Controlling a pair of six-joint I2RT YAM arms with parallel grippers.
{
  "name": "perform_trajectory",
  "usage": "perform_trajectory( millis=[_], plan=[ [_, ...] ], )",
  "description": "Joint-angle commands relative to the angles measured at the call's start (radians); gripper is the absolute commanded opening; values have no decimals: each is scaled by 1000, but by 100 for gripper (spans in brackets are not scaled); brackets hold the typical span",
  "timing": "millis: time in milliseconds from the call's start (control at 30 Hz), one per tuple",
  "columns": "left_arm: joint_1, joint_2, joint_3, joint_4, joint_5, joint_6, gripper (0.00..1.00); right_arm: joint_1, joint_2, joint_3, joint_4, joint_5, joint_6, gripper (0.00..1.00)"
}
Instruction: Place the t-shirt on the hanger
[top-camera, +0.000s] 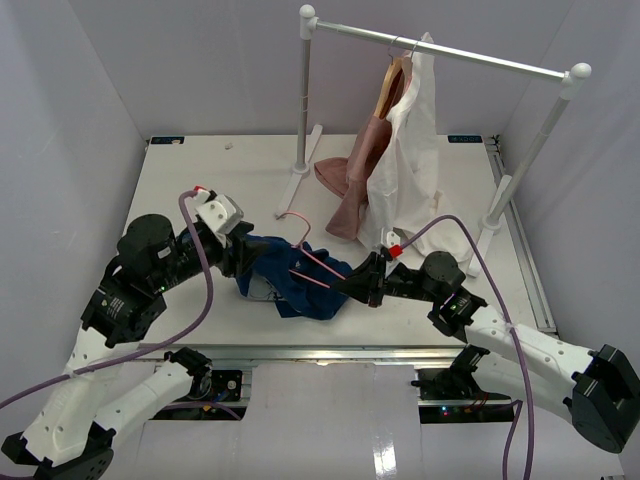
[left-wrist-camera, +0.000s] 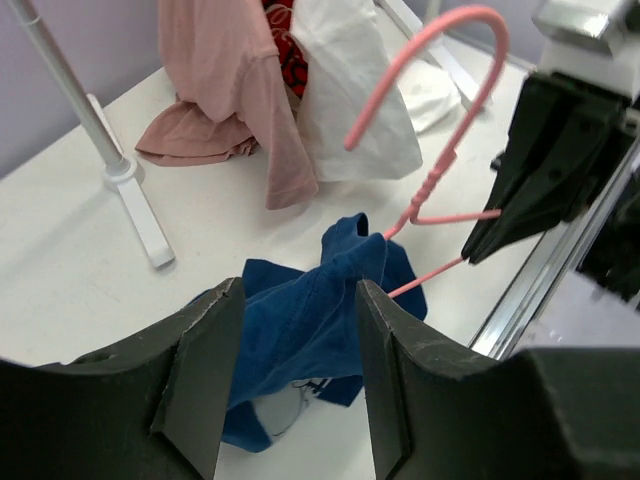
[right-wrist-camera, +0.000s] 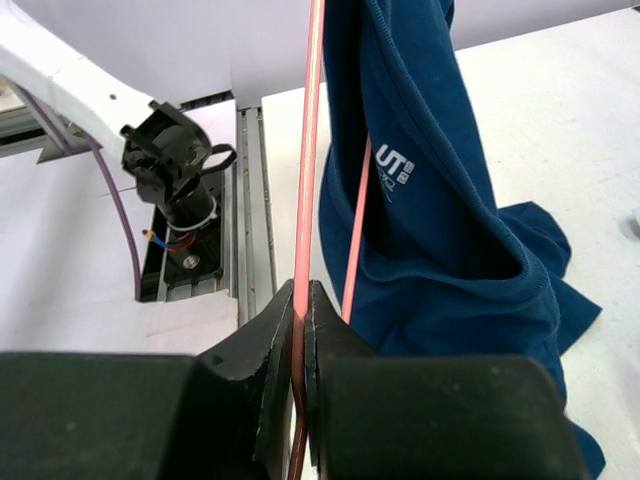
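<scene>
Top external gives me the layout. The navy shirt hangs bunched on the hanger above the table, front centre, between my two grippers. The hanger runs through it, its hook poking out the back toward the rack. The left gripper sits at the shirt's left end and the right gripper at its right end. From up here I cannot tell how either pair of jaws stands.

The left wrist settles its own side. The left gripper has its jaws apart, with the shirt showing in the gap beyond them. I cannot tell whether the fingers touch cloth. This view also shows the hanger hook lifted clear of the table, the shirt draped over the wire just under the neck, and the right gripper meeting the two wires at its tip. Behind, the pink garment and white garment hang down to the table.

The right wrist alone shows the pinch. The right gripper is clamped on one hanger wire, with the shirt hanging just beside it and a white label showing. Only the top view shows the wooden hanger up on the rack.
</scene>
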Motion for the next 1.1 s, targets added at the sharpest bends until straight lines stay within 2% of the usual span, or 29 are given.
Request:
perform_trajectory(
  millis=[0,200,400,433,467,500,567,600,667,867,1000,1067],
  plan=[
    [2,26,-27,-63,202,272,60,6,-18,79,-2,-108,-48,8],
    [2,69,-23,-145,366,369,62,7,-31,121,-100,-147,-85,8],
    [-4,64,-70,-165,347,405,62,8,-31,144,-118,-211,-98,8],
    [-8,64,-68,-176,376,414,59,7,-30,152,-131,-223,-108,8],
    [-9,67,-66,-186,421,416,52,8,-28,162,-140,-229,-113,8],
    [-9,68,-62,-195,447,424,35,8,-26,166,-144,-235,-119,8],
    [-9,73,-53,-201,482,426,7,8,-14,183,-151,-259,-127,8],
    [-9,75,-49,-205,495,422,0,8,-5,196,-158,-265,-130,8],
    [-9,70,-45,-211,505,404,0,6,18,236,-184,-252,-134,9],
    [-9,14,-49,-178,445,300,0,2,59,357,-319,-123,-147,20],
    [-9,-31,-118,-96,357,175,0,-2,55,410,-397,39,-147,44],
    [-9,-48,-138,-60,240,102,0,-2,51,444,-425,146,-126,52]
  ],
)
